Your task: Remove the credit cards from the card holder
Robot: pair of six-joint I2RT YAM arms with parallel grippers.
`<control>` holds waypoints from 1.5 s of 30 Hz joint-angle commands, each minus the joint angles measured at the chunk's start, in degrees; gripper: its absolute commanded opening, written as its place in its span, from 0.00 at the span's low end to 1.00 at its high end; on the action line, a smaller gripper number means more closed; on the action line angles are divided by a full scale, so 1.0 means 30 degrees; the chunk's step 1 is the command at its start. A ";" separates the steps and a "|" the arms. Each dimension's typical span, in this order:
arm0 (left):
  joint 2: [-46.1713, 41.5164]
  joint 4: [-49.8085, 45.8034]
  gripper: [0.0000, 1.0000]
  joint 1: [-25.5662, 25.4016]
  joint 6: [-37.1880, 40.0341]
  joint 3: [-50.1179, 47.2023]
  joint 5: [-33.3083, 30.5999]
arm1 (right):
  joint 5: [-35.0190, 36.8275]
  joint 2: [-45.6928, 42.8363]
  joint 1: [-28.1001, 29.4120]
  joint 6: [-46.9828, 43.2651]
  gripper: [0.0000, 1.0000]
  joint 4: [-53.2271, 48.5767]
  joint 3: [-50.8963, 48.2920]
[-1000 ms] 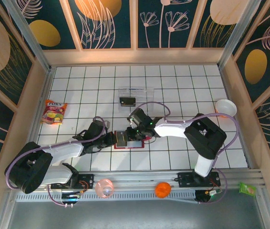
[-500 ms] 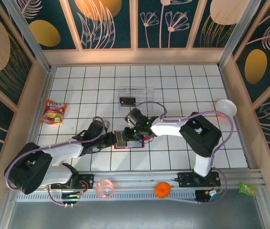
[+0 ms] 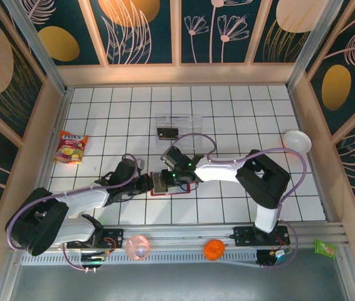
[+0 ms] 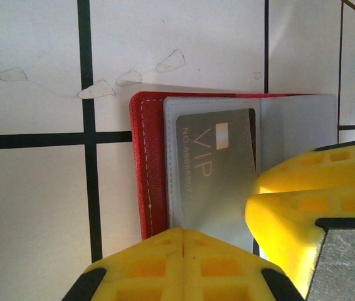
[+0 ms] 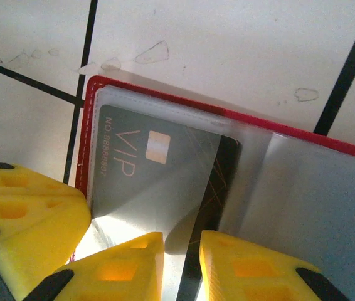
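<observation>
Tabletop (image 3: 259,113): right hand (image 5: 180,263) has shifted closer to left hand (image 4: 182,251), fingers a slit apart, nothing visibly gripped. Left hand closed, pressing on card holder (image 4: 147,175) beneath it. Credit card (image 4: 218,163) pocketed, just ahead of both hands' fingertips.

Both arms low, converging mid-field. Left arm (image 3: 80,197) stretches forward and to the right, wrist near level. Left gripper (image 3: 147,184): jaws pressed together, fingertips (image 4: 140,269) meeting along a seam. Right arm (image 3: 227,169) bends at the elbow and runs leftward. Right gripper (image 3: 167,178) is pitched down, jaws a narrow slit apart at the fingertips (image 5: 127,263). The two grippers sit just beside each other.
</observation>
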 commanded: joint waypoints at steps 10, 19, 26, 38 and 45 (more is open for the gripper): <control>-0.0888 -0.2040 0.00 -0.0090 0.0419 0.0143 -0.0445 | 0.1498 -0.1550 0.0094 -0.0699 0.31 -0.0843 -0.0254; -0.0921 -0.1825 0.00 -0.0095 0.0953 0.1700 0.0366 | -0.0421 -0.2794 -0.0886 -0.0717 0.25 0.0150 -0.1353; 0.0908 -0.0976 0.00 -0.0476 0.1079 0.2593 0.0368 | -0.2042 -0.2672 -0.1339 -0.1009 0.24 0.0762 -0.1696; 0.2456 -0.1532 0.00 -0.0476 0.0947 0.1574 -0.1338 | -0.2756 -0.1685 -0.1623 -0.0826 0.22 0.1004 -0.1426; 0.2186 -0.1358 0.00 -0.0491 0.0805 0.1146 -0.1075 | -0.3657 -0.1155 -0.2208 -0.0278 0.21 0.1383 -0.1830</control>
